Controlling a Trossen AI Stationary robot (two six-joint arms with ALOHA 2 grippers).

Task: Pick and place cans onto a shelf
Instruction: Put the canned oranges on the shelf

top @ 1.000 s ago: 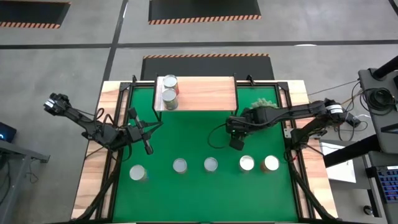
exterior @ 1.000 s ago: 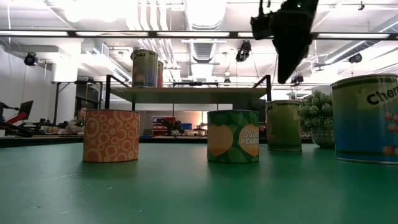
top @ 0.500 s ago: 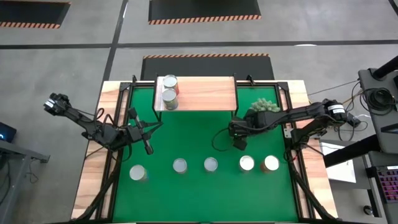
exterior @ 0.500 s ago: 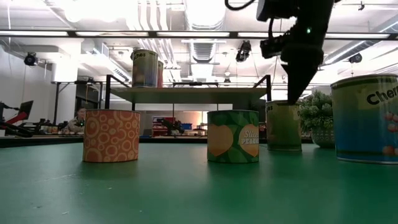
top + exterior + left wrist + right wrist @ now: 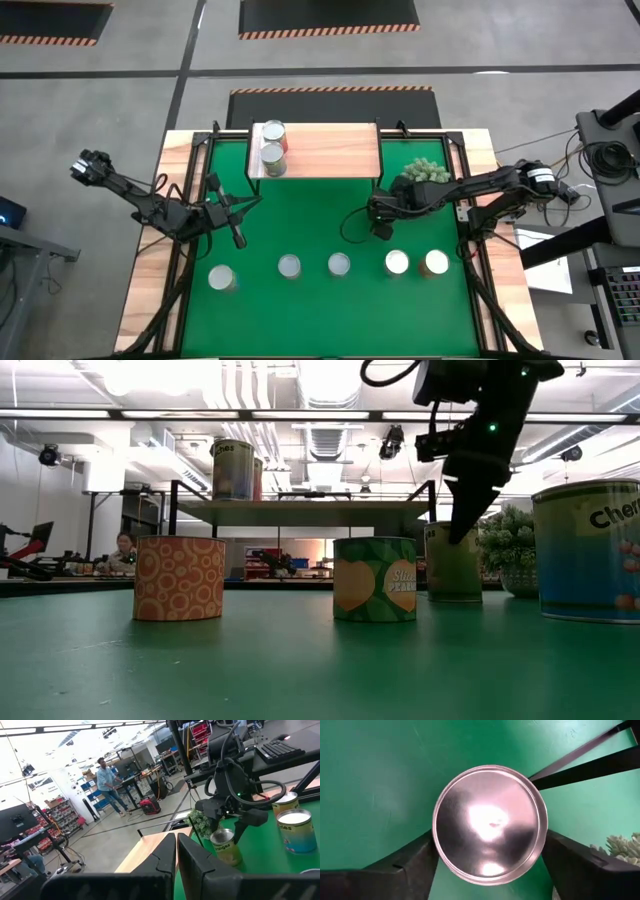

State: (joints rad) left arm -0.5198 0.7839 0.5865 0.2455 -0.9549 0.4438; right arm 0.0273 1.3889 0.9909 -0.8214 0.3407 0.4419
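Note:
An olive-labelled can (image 5: 490,805) with a shiny silver top stands on the green mat (image 5: 300,225), just in front of the shelf's right end. My right gripper (image 5: 487,842) is open and points steeply down over it, one finger on each side of its top (image 5: 452,575). The arm hides this can in the high view. Two cans (image 5: 272,145) stand on the left end of the light-wood shelf (image 5: 330,150). Several more cans (image 5: 339,264) stand in a row nearer the front. My left gripper (image 5: 176,855) is shut on nothing and hovers level above the mat's left side (image 5: 237,235). My right gripper has its fingers (image 5: 410,865) close beside the can's rim (image 5: 436,851), coming from above. Whether they touch the can I cannot tell. The can stands upright on the mat.
A spiky pale-green plant (image 5: 425,170) sits right behind the right gripper, beside the shelf's right legs. The row's two right cans (image 5: 416,262) are close in front of it. The shelf's middle and right part are bare wood. People stand in the room beyond the table.
My right gripper has come down from well above the olive can until its fingertips reach below the can's top, tipping more steeply downward. The cans have not moved.

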